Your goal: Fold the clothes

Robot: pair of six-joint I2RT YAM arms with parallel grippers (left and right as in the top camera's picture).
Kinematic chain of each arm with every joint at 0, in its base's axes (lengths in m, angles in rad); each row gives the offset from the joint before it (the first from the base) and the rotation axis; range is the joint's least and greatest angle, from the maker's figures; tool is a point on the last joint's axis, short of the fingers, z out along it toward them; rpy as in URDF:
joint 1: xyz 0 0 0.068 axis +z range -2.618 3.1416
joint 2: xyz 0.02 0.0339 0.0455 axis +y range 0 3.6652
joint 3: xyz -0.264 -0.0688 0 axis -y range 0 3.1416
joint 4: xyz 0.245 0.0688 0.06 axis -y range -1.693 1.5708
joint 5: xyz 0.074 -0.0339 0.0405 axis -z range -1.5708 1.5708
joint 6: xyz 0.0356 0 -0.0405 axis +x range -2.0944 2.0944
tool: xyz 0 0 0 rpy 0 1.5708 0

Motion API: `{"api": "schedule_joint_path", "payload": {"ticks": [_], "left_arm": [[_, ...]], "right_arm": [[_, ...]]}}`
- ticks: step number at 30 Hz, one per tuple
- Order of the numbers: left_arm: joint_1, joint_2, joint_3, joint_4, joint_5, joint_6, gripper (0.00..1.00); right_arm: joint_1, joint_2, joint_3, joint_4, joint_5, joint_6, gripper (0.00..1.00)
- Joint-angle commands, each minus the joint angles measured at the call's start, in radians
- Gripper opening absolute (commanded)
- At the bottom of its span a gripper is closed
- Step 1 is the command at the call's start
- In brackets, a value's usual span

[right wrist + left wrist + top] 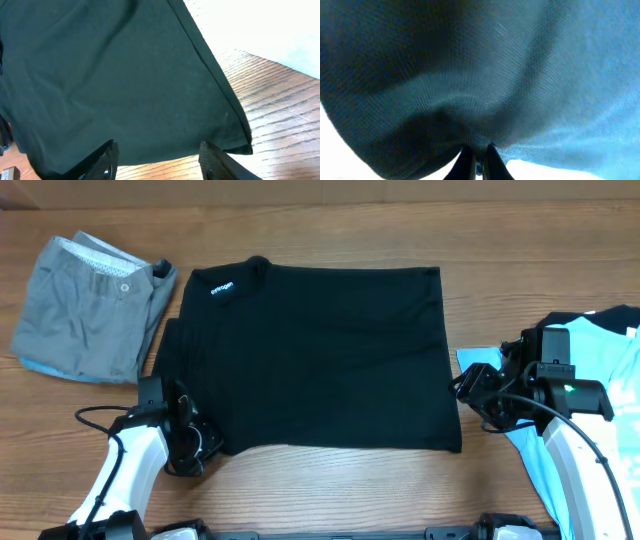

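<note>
A black T-shirt (320,355) lies partly folded on the wooden table, collar at the upper left. My left gripper (200,442) is at its lower left corner. In the left wrist view the fingers (478,157) are shut on the shirt's dark fabric (470,75), which fills the frame. My right gripper (470,388) is open and empty beside the shirt's right edge. In the right wrist view its fingers (159,152) sit wide apart over the shirt's hem (125,90), near its corner.
Folded grey shorts (90,305) lie at the upper left. A light blue garment (590,380) lies at the right edge under my right arm. Bare wood (340,490) runs along the front.
</note>
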Motion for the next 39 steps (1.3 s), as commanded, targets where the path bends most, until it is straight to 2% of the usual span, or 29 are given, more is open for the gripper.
{"api": "schedule_joint_path", "payload": {"ticks": [1,4,7,12,17,19,23,24,28,34,39], "left_arm": [[-0.008,-0.003,0.027,-0.047,0.176,-0.010,0.04],[-0.008,-0.003,0.108,-0.129,0.214,0.030,0.04],[-0.008,-0.003,0.188,-0.141,0.200,0.066,0.04],[-0.008,-0.002,0.281,-0.066,0.110,0.069,0.04],[-0.008,0.005,0.286,0.060,0.060,0.080,0.07],[-0.008,0.013,0.285,0.088,0.040,0.112,0.11],[-0.008,0.038,0.284,0.082,0.026,0.122,0.37],[-0.009,0.039,0.284,0.071,0.032,0.129,0.39],[-0.008,0.035,0.296,-0.026,0.091,0.235,0.35],[-0.010,0.024,0.312,-0.199,0.092,0.309,0.27],[-0.048,0.024,0.256,-0.227,0.001,0.309,0.30]], "right_arm": [[0.003,0.000,0.013,0.002,0.027,-0.007,0.56],[0.004,0.000,0.013,0.001,0.027,-0.007,0.56],[0.004,0.000,0.013,0.002,0.027,-0.007,0.57],[0.003,0.000,0.013,0.002,0.035,-0.007,0.57],[0.003,0.000,0.013,0.006,0.035,-0.006,0.58],[0.003,0.000,0.013,0.006,0.035,-0.006,0.58],[0.003,0.000,0.013,0.005,0.035,-0.007,0.59],[0.003,0.000,0.013,0.005,0.034,-0.006,0.59],[0.004,0.000,0.013,-0.002,0.035,-0.007,0.60],[0.003,0.000,0.013,-0.006,0.035,-0.007,0.60],[0.003,0.000,0.013,-0.009,0.035,-0.007,0.61]]}}
